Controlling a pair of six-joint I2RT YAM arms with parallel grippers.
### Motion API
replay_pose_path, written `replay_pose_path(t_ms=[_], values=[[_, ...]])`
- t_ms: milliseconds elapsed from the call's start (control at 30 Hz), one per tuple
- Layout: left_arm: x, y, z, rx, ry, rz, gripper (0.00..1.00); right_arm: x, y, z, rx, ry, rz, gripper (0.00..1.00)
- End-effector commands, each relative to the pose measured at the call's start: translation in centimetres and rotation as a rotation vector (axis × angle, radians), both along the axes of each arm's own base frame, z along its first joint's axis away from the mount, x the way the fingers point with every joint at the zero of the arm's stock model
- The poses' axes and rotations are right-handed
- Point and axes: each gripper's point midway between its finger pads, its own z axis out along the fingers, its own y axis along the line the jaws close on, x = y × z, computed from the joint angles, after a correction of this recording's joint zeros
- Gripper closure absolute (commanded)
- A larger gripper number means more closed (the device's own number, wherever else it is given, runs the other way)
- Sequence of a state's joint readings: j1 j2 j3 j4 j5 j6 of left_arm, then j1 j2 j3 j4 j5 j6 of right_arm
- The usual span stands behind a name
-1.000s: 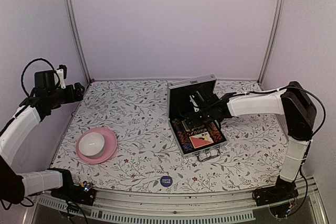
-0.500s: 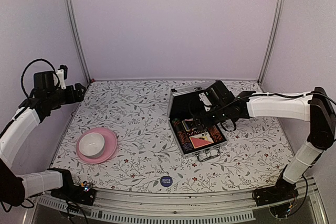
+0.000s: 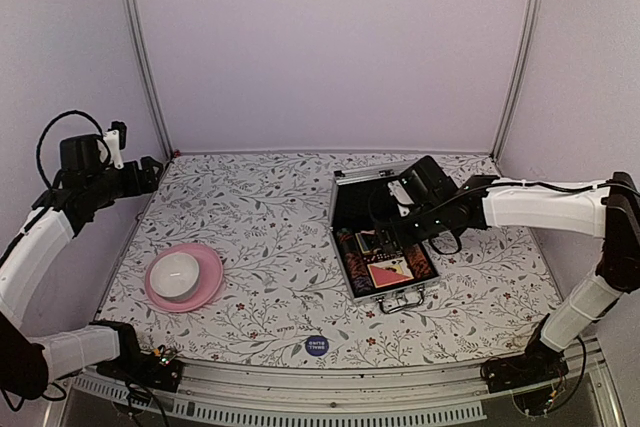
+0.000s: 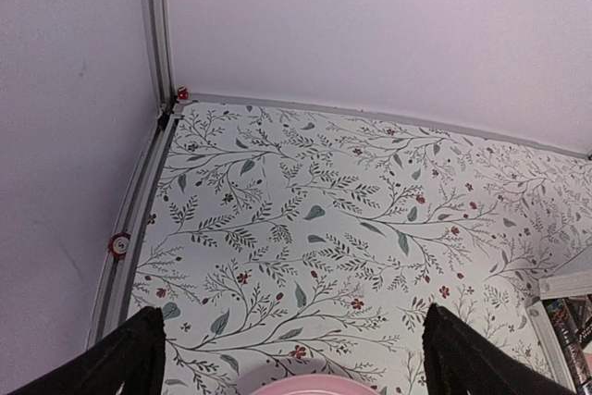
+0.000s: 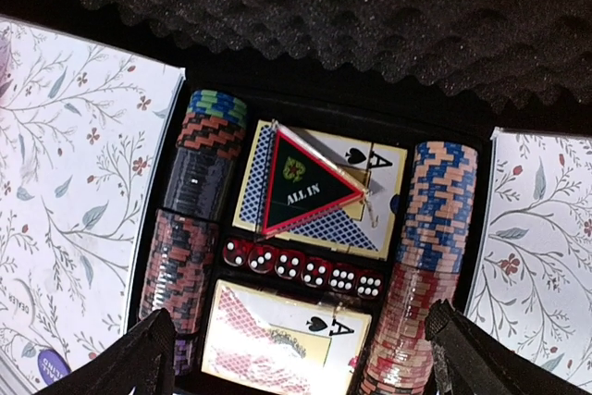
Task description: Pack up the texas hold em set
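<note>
The small silver case (image 3: pixel 352 287) lies open at table centre-right, metal handle (image 3: pixel 400 299) toward me and lid (image 3: pixel 372 175) leaning over it. Inside it are striped poker chips (image 5: pixel 435 201), two card decks (image 5: pixel 287 339), a row of red dice and the red-black triangle (image 5: pixel 310 193). My right gripper (image 3: pixel 388 223) hangs open and empty above the contents (image 5: pixel 298 326), under the black foam lid (image 5: pixel 370 6). The blue disc (image 3: pixel 316 345) lies on the table near the front edge. The small brown box is not visible. My left gripper (image 3: pixel 150 173) is open and empty, raised at the far left (image 4: pixel 294 339).
A pink plate (image 3: pixel 205 292) with a white bowl (image 3: pixel 176 274) sits at the left front; its rim shows in the left wrist view (image 4: pixel 296 388). Grey frame posts stand at the back corners and a rail runs along the left table edge (image 4: pixel 139 219).
My right arm has swung out and the gripper has moved right over the case. The case has shifted slightly right and its lid leans lower. The left arm has barely moved.
</note>
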State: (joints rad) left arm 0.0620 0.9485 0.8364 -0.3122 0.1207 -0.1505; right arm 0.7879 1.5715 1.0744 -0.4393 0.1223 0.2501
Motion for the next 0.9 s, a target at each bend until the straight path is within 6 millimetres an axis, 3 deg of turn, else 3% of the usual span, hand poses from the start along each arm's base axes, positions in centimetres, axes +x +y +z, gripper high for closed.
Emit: replay_pose_path(t_ms=[0,100,300,867], values=[[-0.1,0.2,0.3,-0.008,-0.015,0.006,0.03,4.3,2.8,5.1,0.1,-0.166,-0.023,0.06],[-0.1,0.3,0.2,-0.006,-0.014,0.009,0.03,5.8,3.7,5.4,0.101,-0.18,-0.017,0.05],[0.0,0.1,0.2,-0.011,-0.014,0.001,0.03,6.8,5.0,3.5,0.099,-0.142,0.005,0.06],[0.0,-0.2,0.2,-0.024,-0.014,-0.015,0.03,4.4,5.2,-1.2,0.092,0.008,0.056,0.09]])
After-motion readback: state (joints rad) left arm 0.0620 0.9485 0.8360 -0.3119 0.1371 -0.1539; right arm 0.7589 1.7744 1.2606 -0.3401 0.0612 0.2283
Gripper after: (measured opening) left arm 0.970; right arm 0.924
